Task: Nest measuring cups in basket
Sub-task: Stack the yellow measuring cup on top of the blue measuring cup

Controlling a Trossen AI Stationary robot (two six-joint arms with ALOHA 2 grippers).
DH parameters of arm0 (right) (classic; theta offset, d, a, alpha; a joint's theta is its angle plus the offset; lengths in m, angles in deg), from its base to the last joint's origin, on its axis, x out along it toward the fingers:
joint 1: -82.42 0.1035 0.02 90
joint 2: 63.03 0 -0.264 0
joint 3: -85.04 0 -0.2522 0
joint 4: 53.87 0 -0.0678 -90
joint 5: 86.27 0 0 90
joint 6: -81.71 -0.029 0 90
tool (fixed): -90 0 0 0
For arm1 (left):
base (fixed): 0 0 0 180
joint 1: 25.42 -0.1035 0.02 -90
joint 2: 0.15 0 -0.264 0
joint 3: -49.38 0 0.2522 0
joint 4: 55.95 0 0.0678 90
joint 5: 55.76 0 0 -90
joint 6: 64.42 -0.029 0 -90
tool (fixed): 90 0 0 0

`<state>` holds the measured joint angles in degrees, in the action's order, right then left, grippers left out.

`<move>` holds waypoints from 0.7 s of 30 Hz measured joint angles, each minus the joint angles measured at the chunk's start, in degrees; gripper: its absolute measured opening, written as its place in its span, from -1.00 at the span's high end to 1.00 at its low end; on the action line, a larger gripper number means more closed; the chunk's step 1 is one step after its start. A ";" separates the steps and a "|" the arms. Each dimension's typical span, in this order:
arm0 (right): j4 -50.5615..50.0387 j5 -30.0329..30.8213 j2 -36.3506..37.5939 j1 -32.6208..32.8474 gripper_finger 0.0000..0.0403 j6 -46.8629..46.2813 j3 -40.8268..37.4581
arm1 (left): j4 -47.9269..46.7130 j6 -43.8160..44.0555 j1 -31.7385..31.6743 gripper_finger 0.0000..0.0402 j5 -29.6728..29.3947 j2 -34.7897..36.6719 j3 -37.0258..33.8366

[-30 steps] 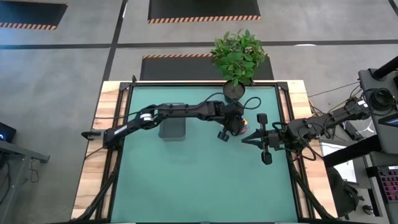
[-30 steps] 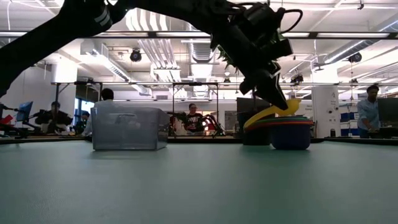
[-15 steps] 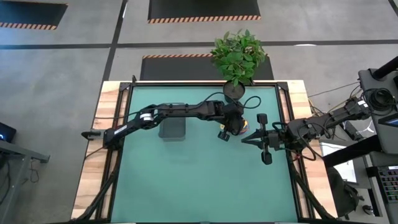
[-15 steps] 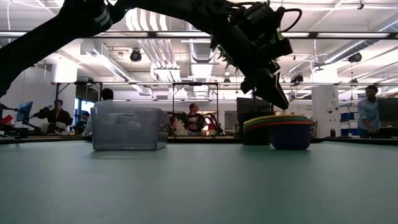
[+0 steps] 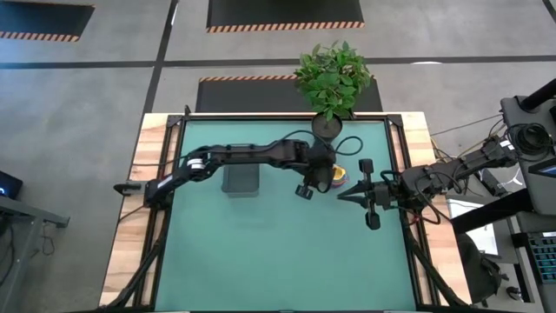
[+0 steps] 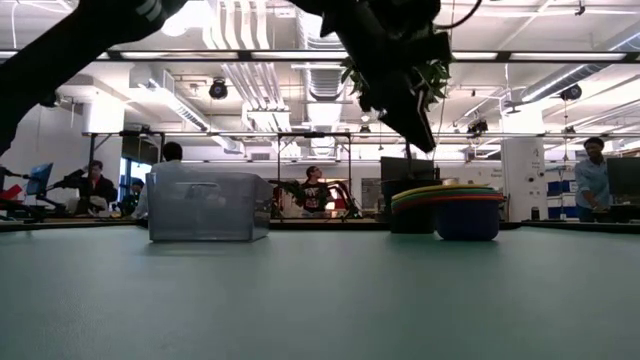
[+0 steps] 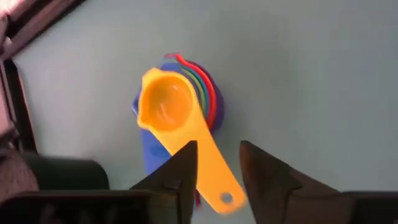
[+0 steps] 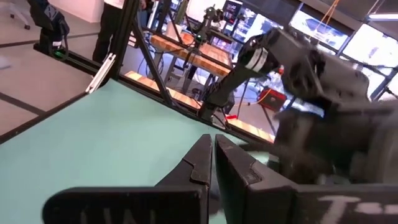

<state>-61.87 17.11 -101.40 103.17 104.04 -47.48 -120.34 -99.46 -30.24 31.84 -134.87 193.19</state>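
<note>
Left gripper (image 7: 217,165) fingers parted, empty, over cup stack (image 7: 186,106) w/ yellow cup (image 7: 171,112) on top, centre frame, right gripper (image 8: 212,163) fingers pressed shut, empty, basket (image 5: 241,181) left of centre.

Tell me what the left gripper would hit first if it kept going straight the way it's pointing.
Most likely the yellow cup: the left gripper, fingers apart, points down at it, and its handle runs between them. It tops the cup stack. The gap above it is hard to judge.

Left gripper (image 7: 214,163) hangs raised at full reach, jaws parted and empty — right gripper (image 8: 213,160) waits higher, jaws closed.
</note>
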 joint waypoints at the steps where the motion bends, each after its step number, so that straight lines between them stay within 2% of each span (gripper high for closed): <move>1: -0.29 0.10 0.01 0.00 0.96 -0.30 0.00 | -1.06 0.86 0.12 0.54 -0.01 0.40 -0.03; 8: -1.21 0.14 0.07 0.00 0.96 -0.82 -0.02 | -4.98 6.88 0.85 0.92 0.92 1.60 -1.02; 13: -1.76 0.14 0.07 0.00 0.96 -1.79 -0.02 | -3.48 10.76 1.58 0.98 2.87 2.23 -6.97; 21: -2.43 0.14 0.07 0.00 0.96 -1.77 -0.02 | 18.29 14.48 2.22 1.00 2.90 7.51 -24.08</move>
<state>-64.30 17.25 -101.33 103.17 102.27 -47.50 -102.05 -84.98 -28.02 34.74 -127.36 169.11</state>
